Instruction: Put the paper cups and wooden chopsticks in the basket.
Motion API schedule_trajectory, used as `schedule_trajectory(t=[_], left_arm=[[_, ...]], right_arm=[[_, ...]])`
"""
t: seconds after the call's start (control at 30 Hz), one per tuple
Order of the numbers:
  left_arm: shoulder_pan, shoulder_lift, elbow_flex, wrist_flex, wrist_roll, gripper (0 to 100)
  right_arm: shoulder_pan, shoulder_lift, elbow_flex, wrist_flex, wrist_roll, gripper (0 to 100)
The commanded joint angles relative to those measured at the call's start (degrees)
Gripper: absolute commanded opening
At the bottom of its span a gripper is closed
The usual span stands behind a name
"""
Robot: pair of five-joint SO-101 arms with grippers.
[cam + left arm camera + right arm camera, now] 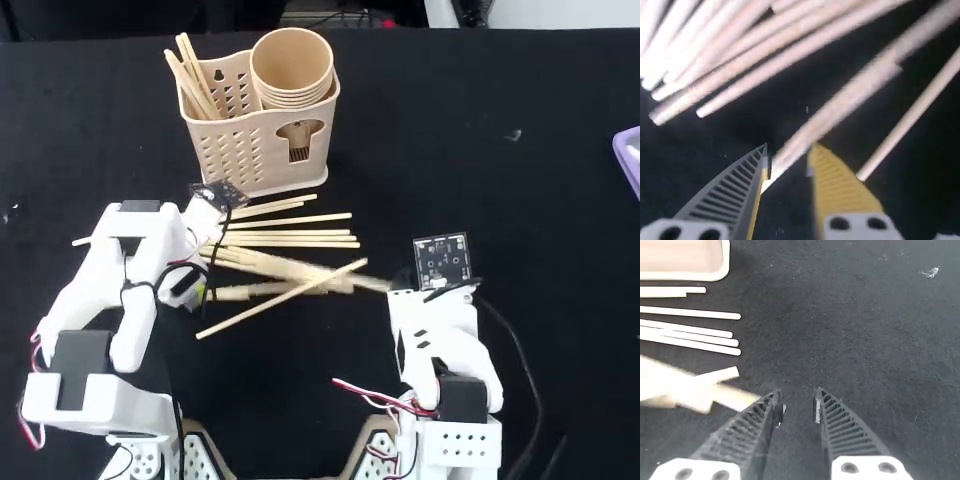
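Observation:
A beige perforated basket (255, 150) stands at the back, with stacked paper cups (292, 65) in one compartment and several wooden chopsticks (195, 80) upright in the other. More loose chopsticks (290, 240) lie fanned on the black table in front of it. My left gripper (787, 155) sits at their left ends (200, 288), closing on the tip of one blurred chopstick (840, 107). My right gripper (796, 402) is open near the chopsticks' right ends, with nothing between its fingers. A blurred chopstick (685, 390) lies just beside one finger (762, 412).
A corner of the basket (685, 260) appears in the right wrist view, beyond flat-lying chopsticks (690, 335). A purple object (630, 160) pokes in at the table's right edge. Bare black cloth spreads to the right of the right arm (440, 340).

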Motion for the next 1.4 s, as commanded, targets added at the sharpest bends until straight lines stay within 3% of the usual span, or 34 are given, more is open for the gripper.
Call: schedule_trajectory(t=[0.0, 0.33, 0.47, 0.67, 0.83, 1.37], left_arm=[[-0.2, -4.0, -1.3, 4.3, -0.4, 3], [-0.2, -13.2, -0.7, 15.6, -6.2, 3], [-0.3, -13.2, 0.0, 12.5, -6.2, 5], [-0.7, -8.2, 3.5, 2.5, -6.0, 25], [-2.2, -2.5, 1.9, -4.0, -6.2, 18], [-4.4, 6.3, -2.5, -3.5, -6.2, 15]], right_arm=[[-0.7, -3.8, -0.4, -1.2, 0.6, 11.4], [-0.7, -3.8, -0.4, -1.2, 0.6, 11.4], [-0.7, -3.8, -0.5, -1.2, 0.6, 11.4], [-0.7, -3.8, -0.5, -1.2, 0.6, 11.4], [-0.7, -3.8, -0.5, -1.2, 0.6, 11.4], [-0.7, -3.8, -0.5, -1.2, 0.6, 11.4]])
